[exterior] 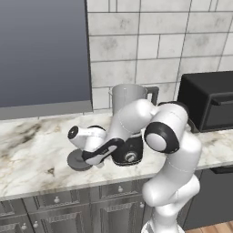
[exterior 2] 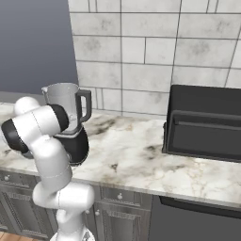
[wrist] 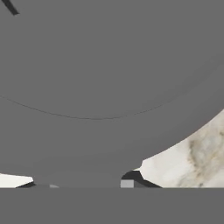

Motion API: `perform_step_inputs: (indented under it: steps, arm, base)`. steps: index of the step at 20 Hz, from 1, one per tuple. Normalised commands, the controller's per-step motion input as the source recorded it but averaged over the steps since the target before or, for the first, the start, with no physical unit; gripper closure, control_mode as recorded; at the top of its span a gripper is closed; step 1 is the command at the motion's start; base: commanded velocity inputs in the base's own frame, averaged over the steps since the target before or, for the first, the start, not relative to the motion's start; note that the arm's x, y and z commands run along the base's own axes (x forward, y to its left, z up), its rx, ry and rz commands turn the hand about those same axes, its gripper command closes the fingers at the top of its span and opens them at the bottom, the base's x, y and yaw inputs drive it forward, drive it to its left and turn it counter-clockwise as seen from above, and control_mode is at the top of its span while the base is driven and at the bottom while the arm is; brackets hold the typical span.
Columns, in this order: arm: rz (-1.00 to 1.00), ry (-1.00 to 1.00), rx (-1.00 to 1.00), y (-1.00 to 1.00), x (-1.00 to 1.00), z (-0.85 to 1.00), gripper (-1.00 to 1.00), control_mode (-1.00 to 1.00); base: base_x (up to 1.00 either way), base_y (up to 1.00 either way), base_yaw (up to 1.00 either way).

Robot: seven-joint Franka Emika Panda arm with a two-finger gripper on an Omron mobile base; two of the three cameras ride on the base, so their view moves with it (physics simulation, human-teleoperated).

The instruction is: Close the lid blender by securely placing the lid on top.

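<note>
The arm folds low over the marble surface point(exterior: 32, 145), with the hand angled down toward the lid point(exterior: 78, 161). The lid lies flat on the surface near its front edge, just to the left of the blender point(exterior: 129, 118) in the left base view. The hand covers part of the lid's right side.

The pincer point(exterior: 92, 160) sits directly over the lid at very close range. In the hand view the lid point(wrist: 109, 78) spans nearly the whole frame as a broad grey disc, with a strip of marble showing at the lower right. Whether the pincer is spread, closed or gripping the lid cannot be determined.

The blender stands upright toward the front of the surface, in front of the tiled wall point(exterior 2: 155, 52). Its clear jar point(exterior 2: 61, 101) has an uncovered mouth and a dark handle on the right side. Its black base carries a silver dial point(exterior: 131, 157), and the arm partly hides it.

A black oven point(exterior 2: 204, 122) stands on the surface well to the right of the blender.
</note>
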Motion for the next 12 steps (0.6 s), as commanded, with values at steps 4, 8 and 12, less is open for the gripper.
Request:
perform_step_inputs:
  steps: [4,8,12]
  arm:
    - [0.00,-0.13,0.00,0.00,-0.29,0.06,1.00,-1.00]
    - [0.00,-0.20,0.01,-0.02,-0.36,0.37,1.00,-1.00]
    - [0.00,-0.16,0.03,0.00,-0.15,0.63,1.00,-1.00]
  base:
    - [0.00,0.00,0.00]
    - [0.00,0.00,0.00]
    - [0.00,0.00,0.00]
